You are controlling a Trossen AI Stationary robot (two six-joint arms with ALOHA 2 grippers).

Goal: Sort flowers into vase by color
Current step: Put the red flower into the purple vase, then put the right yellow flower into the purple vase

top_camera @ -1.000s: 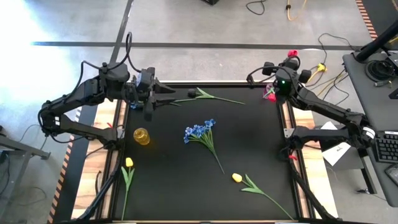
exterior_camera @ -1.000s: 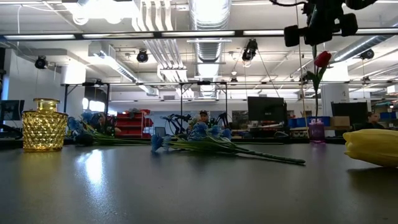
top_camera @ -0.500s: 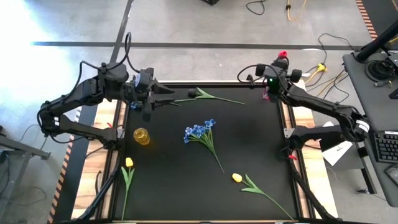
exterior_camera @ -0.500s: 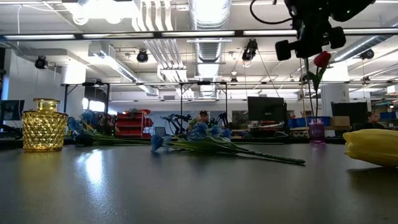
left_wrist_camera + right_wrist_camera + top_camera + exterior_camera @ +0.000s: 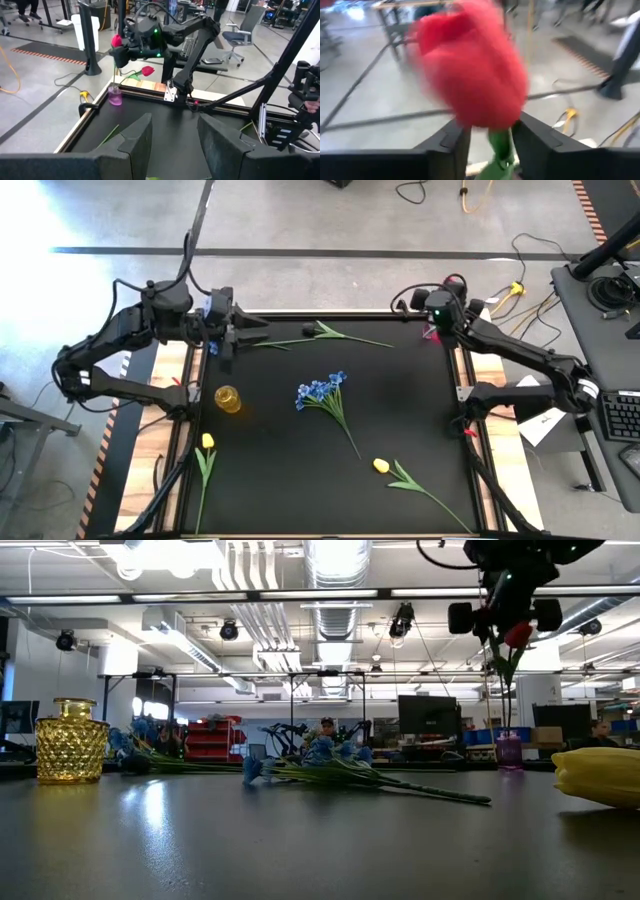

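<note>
My right gripper (image 5: 445, 298) is over the table's far right corner, shut on a red tulip (image 5: 470, 75). In the low view it stands above the small purple vase (image 5: 508, 750). A second red tulip (image 5: 147, 71) stands in that vase (image 5: 115, 95). My left gripper (image 5: 235, 332) is open at the far left, above the blossom end of a blue bunch whose stem (image 5: 320, 336) lies along the far edge. Another blue bunch (image 5: 322, 392) lies mid-table. A yellow tulip (image 5: 206, 442) lies at the left edge and another (image 5: 382, 466) near the front. A yellow glass vase (image 5: 227, 398) stands at the left. My right gripper pinches the red tulip's green stem (image 5: 501, 146) between its two fingers, right below the bud. The bud (image 5: 117, 41) sticks out past the fingertips and the stem hangs down toward the purple vase. Whether its lower end is inside the vase I cannot tell.
The black mat (image 5: 400, 400) has a raised frame around it. Cables (image 5: 515, 285) lie on the floor beyond the far right corner. The mat's middle right part is bare.
My right gripper has come down a little with the red tulip and shifted slightly toward the table's left, over the purple vase. My left gripper has drawn back toward the table's left edge, still open.
</note>
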